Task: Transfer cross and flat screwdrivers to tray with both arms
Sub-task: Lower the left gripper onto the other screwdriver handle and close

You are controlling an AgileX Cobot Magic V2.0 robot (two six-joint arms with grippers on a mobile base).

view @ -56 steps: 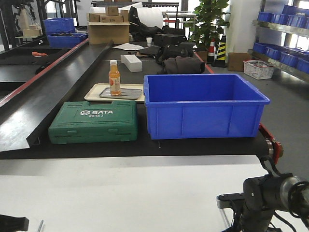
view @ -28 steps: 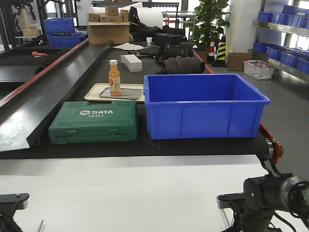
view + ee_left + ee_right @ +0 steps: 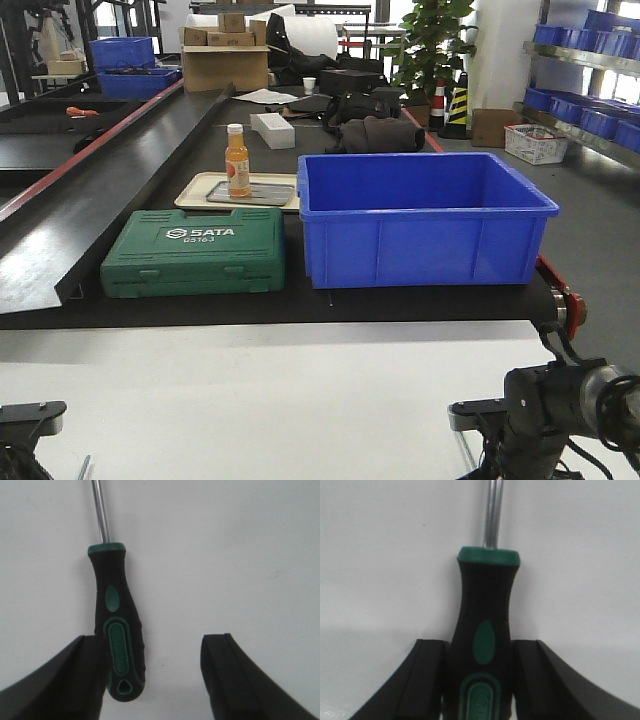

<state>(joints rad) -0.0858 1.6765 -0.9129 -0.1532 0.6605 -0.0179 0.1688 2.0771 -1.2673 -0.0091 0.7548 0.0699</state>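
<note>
In the left wrist view a black-and-green screwdriver [image 3: 119, 635] lies on the white table, shaft pointing away. My left gripper [image 3: 152, 672] is open around its handle end; the left finger [image 3: 70, 680] touches the handle and the right finger [image 3: 235, 675] stands well off it. In the right wrist view my right gripper [image 3: 480, 677] is shut on the handle of the other screwdriver [image 3: 485, 605], both fingers pressed against its sides. The grey metal tray [image 3: 262, 194] lies far across the black bench on a beige tray [image 3: 196, 186]. Both arms show only at the front view's bottom corners.
An orange bottle [image 3: 237, 160] stands on the grey tray's left end. A green SATA tool case [image 3: 195, 252] and a deep blue bin [image 3: 424, 218] sit between the white table [image 3: 270, 400] and the trays. A raised black ledge [image 3: 90, 200] runs along the left.
The left arm's link at the bottom left of the front view has risen further into the frame. The right arm has held still.
</note>
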